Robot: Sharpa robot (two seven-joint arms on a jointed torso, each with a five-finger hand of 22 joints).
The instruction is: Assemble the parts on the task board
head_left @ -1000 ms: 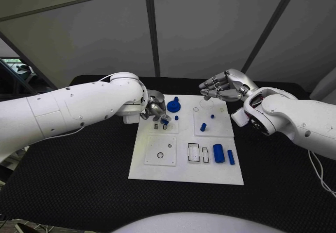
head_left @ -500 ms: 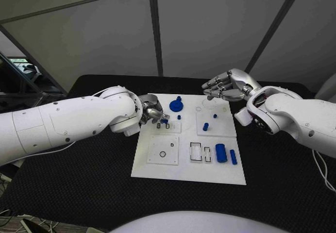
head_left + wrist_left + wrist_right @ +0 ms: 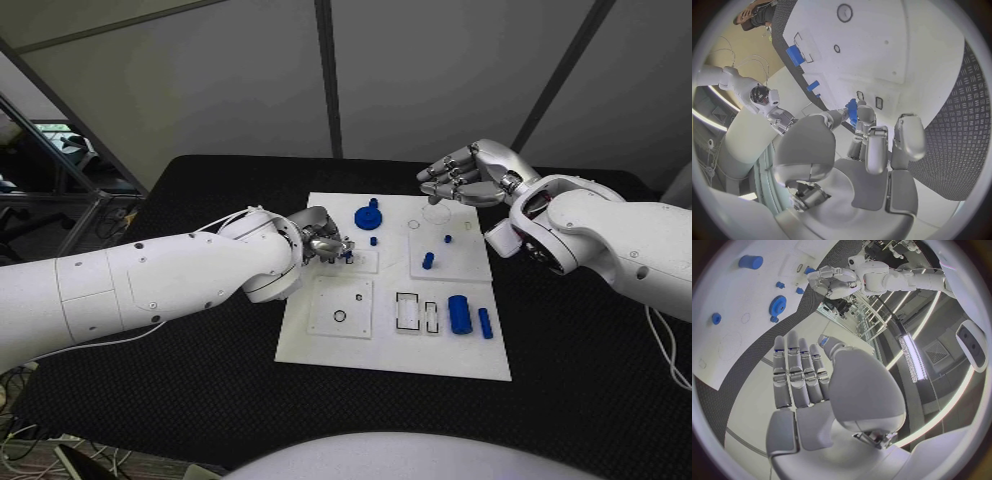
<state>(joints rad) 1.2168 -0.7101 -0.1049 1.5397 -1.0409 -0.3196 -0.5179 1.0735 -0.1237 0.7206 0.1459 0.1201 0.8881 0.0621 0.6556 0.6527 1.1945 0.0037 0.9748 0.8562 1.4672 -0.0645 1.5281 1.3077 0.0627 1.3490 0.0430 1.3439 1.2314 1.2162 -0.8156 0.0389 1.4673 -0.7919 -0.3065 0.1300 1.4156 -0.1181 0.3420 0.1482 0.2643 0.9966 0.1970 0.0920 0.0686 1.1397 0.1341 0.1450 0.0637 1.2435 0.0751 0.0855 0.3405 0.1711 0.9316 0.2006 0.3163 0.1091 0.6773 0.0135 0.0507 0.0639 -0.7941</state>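
From my station I see the left hand point(image 3: 323, 243) low over the white board point(image 3: 361, 345), at its left edge, with its fingers point(image 3: 869, 131) clamped on a small blue piece point(image 3: 852, 111); the piece sits at the fingertips just above two small rectangular slots point(image 3: 869, 99) in the board. The right hand point(image 3: 469, 176) hangs over the board's far right corner, fingers held together side by side and bent over, holding nothing. A blue gear point(image 3: 368, 216) stands on the board between the two hands, nearer the left fingers. A short blue peg point(image 3: 428, 261) stands below the right fingers, and a thick blue cylinder point(image 3: 459, 313) with a slim blue bar point(image 3: 486, 322) beside it lies well apart from both hands, toward the near right corner. The board rests on the black worktop point(image 3: 173, 380).
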